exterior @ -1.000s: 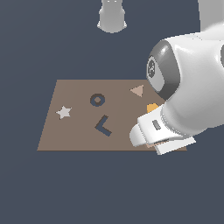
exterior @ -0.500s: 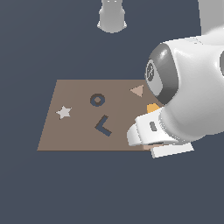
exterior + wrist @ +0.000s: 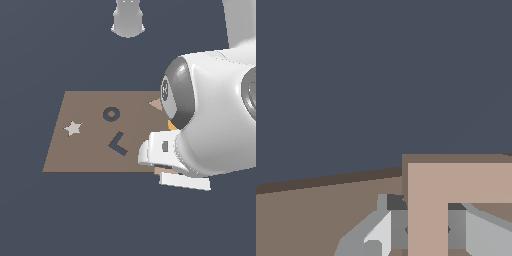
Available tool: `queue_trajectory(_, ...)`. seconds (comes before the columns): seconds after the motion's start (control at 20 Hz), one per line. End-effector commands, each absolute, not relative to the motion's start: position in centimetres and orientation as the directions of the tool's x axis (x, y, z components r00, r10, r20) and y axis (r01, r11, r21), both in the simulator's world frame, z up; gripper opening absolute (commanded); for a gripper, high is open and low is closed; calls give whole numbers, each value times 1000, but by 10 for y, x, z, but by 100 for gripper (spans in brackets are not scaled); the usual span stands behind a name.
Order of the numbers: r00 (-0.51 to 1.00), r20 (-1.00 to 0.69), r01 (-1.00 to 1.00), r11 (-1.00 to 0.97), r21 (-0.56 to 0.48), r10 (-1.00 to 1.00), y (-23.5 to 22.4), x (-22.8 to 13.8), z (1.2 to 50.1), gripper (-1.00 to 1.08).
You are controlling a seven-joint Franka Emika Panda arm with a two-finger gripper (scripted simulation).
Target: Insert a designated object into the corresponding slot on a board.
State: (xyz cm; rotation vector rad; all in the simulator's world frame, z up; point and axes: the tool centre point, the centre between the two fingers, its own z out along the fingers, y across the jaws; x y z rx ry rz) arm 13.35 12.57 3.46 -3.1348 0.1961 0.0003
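Two views split the scene between them: the exterior view shows most of the brown board (image 3: 85, 150) on the dark floor, while the wrist view shows only a strip of it (image 3: 311, 215) under a close-up of the light-tan L-shaped piece (image 3: 428, 200). In the wrist view the piece fills the frame's near part, with grey gripper (image 3: 428, 230) fingers (image 3: 381, 232) showing on either side of one leg of the L; whether the jaws are actually clamped on the piece or only straddling it cannot be told. In the exterior view the bulky white arm (image 3: 215, 125) covers that end of the board, so part of the gripper and much of the piece are hidden there. Taking the dark L-shaped slot (image 3: 118, 143) as landmark: the dark ring-shaped recess (image 3: 111, 114) lies just beyond it, a pale star (image 3: 73, 128) sits well off toward the exterior view's left, and a tan triangle (image 3: 156, 104) and a sliver of orange (image 3: 171, 125) peek out beside the arm toward the exterior view's right. The slot holds nothing, and so does the ring recess. Bare board surrounds the slot on all sides, with the near edge of the board close in front of it.
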Motion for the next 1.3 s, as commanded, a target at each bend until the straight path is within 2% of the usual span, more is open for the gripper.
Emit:
queue_trajectory(0.0,975,0,-222,-975,-1,-222,118,140,35,-100)
queue_trajectory(0.6,759,1,-651,-759,-1,-651,75,157,37,-100)
queue_trajectory(1.25,347,1,-938,-347,-1,-938,25,150,39,-100)
